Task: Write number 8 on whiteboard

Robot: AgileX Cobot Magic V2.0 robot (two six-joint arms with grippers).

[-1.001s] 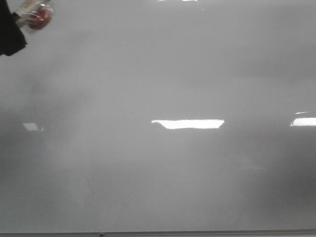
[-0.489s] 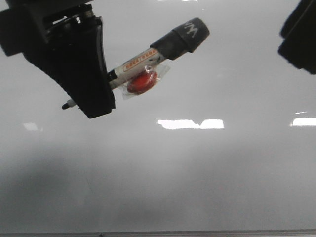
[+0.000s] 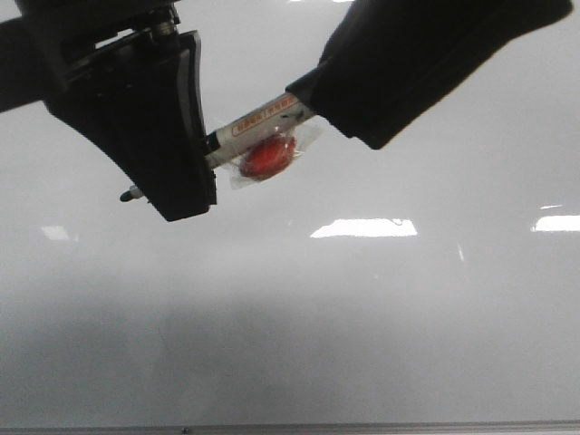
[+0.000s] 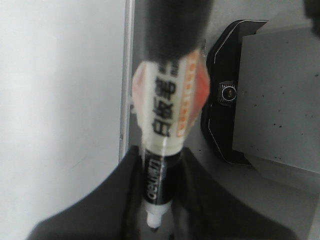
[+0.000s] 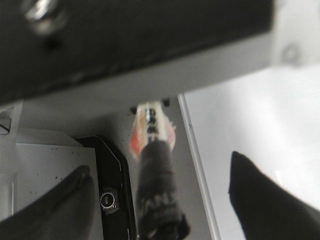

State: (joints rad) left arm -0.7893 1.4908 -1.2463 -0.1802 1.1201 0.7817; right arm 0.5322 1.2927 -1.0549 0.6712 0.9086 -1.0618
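Note:
The whiteboard fills the front view, grey and glossy; no number 8 shows on it. My left gripper is shut on a marker near its nib end, held above the board. The nib points left; a red blob is taped under the barrel. The left wrist view shows the marker clamped between the jaws of the left gripper. My right gripper covers the cap end. In the right wrist view the black cap lies between the right gripper's spread fingers, not touching them.
Bright light reflections lie on the board. Its thin metal frame strip runs along the near edge and also shows in the left wrist view. A black device with a small lens sits beside the board on a grey surface.
The left gripper came in with the marker from the upper left and now holds nearly still. The right gripper moved in from the upper right and now surrounds the cap.

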